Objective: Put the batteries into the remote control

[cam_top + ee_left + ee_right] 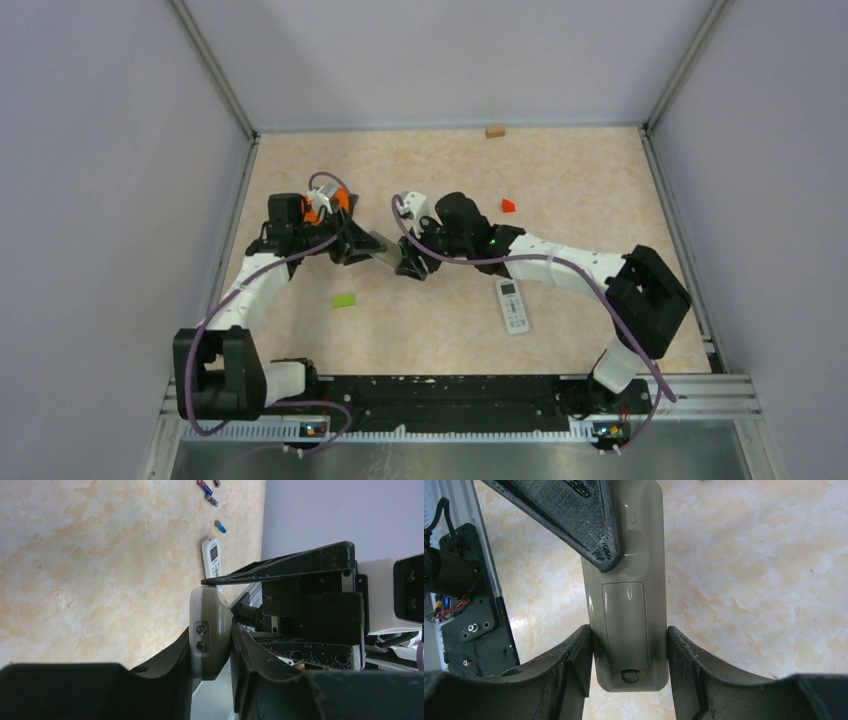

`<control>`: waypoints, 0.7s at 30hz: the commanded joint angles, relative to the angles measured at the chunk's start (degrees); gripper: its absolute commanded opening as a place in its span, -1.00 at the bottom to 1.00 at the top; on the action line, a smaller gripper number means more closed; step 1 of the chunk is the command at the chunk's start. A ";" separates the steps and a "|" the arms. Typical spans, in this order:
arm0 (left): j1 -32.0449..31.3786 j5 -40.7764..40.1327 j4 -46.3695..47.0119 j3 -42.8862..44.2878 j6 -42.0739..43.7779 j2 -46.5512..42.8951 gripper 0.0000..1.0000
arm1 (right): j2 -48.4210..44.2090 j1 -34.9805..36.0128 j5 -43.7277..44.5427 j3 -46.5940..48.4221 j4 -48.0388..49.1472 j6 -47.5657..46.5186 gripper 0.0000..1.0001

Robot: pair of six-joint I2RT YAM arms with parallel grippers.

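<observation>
A grey remote control (385, 248) hangs above the table between both arms. My right gripper (629, 645) is shut on its lower end, a finger pressed against each long side. The remote control's back (644, 540) faces the right wrist camera, and its battery cover (626, 625) is closed. My left gripper (211, 635) is shut on the other end (210, 625), with both fingers touching its faces. Several batteries lie on the table far off: a purple one (204, 486), a dark one (211, 500) and a blue one (220, 527). None shows in the top view.
A white remote (513, 305) lies face up on the table under the right arm, also in the left wrist view (212, 560). A green block (344, 300), a red wedge (508, 205) and a tan block (494, 131) lie on the table. Walls enclose three sides.
</observation>
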 commanded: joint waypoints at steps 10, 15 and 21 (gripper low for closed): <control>-0.13 -3.63 9.48 -3.39 1.65 -6.10 -1.00 | -5.49 -4.11 4.97 -4.47 7.34 13.24 0.55; -2.69 -7.56 26.25 -9.43 -6.04 -8.45 -1.00 | -12.40 -12.30 -0.31 -16.08 19.55 35.51 0.51; -10.98 -20.38 31.57 -10.33 -5.68 -5.26 -1.00 | -19.71 -12.57 10.23 -21.73 17.15 48.15 0.39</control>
